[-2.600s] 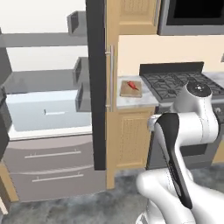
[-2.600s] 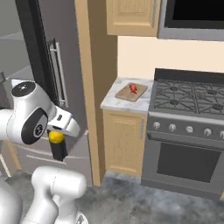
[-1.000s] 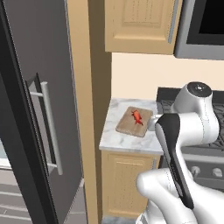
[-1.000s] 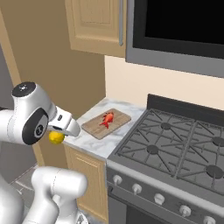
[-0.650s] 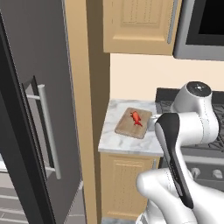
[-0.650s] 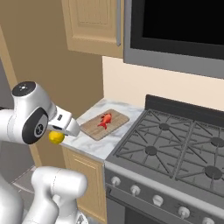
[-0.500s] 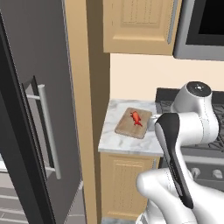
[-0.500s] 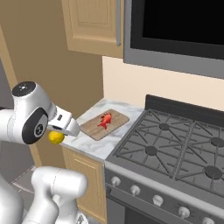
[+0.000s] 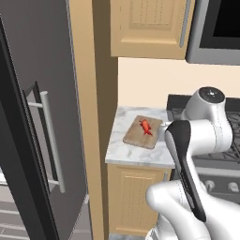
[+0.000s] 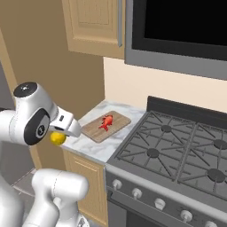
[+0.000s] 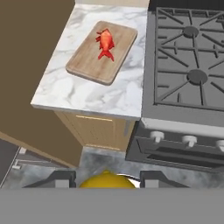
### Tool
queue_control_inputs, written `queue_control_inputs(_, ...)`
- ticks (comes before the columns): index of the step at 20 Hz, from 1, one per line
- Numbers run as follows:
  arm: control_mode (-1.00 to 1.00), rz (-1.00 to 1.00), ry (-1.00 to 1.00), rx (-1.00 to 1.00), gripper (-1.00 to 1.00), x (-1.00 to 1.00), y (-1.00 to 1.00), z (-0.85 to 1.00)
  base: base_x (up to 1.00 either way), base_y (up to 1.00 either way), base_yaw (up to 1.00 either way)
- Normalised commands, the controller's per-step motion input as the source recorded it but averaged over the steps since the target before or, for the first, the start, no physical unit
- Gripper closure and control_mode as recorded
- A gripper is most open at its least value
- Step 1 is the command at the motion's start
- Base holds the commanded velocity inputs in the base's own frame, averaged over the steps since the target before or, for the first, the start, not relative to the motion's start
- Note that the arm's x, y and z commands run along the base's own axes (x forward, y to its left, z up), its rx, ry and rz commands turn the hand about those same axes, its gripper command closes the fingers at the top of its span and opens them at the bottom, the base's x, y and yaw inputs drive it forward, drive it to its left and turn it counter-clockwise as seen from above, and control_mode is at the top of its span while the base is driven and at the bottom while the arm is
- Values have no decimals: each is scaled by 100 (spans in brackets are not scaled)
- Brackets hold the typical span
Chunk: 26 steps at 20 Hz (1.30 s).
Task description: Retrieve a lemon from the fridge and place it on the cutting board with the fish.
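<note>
lemon [image 11: 107, 180] clamped between jaws, short of cutting board [image 11: 102, 51]

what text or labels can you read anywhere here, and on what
None: no words, numbers or brand marks show on the fridge, the stove, its knobs, the cabinets, the cutting board or the gripper holding the lemon.
</note>
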Motion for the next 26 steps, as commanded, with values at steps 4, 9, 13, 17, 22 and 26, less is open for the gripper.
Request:
queue_control_inputs(4,-100,0,0,0,100,78,0,0,0,0,0)
queue_control_inputs(9,-100,0,4,0,100,76,0,-7,0,0,0)
queue_control_inputs(13,-100,-4,11,1,100,74,0,-43,0,0,0)
queue_control_inputs(17,-100,-3,6,0,100,65,0,-56,0,0,0)
queue_control_inputs(22,-100,0,4,0,100,61,0,-50,0,0,0)
queue_control_inputs(26,-100,0,9,0,100,78,0,-44,0,0,0)
